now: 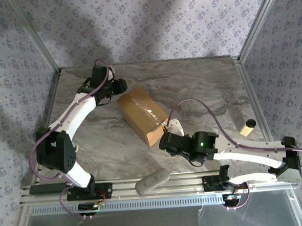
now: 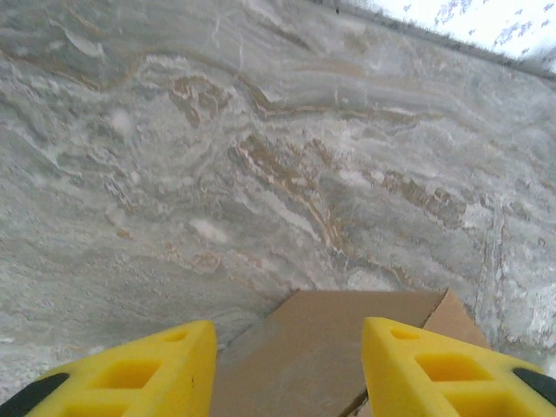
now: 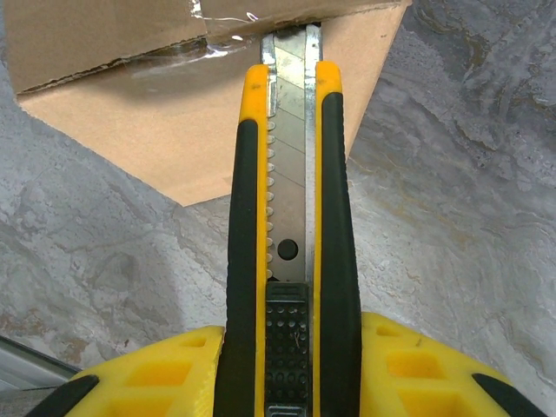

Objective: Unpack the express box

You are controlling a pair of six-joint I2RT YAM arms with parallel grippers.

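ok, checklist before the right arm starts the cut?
1. Grip of right fingers on knife: ok.
2. Extension of blade: ok, it is out.
3. Blade tip at tape seam on the near end of the box: ok.
4. Flaps shut: ok.
5. Bracing by left fingers: cannot tell. They stand apart over the box's far end, and contact is hidden.
6. Seam path free of left fingers: probably ok, since they stand apart over its far end.

The marble table (image 1: 200, 84) bears the express box (image 1: 141, 113) — and a small tan cylinder (image 1: 248, 127).
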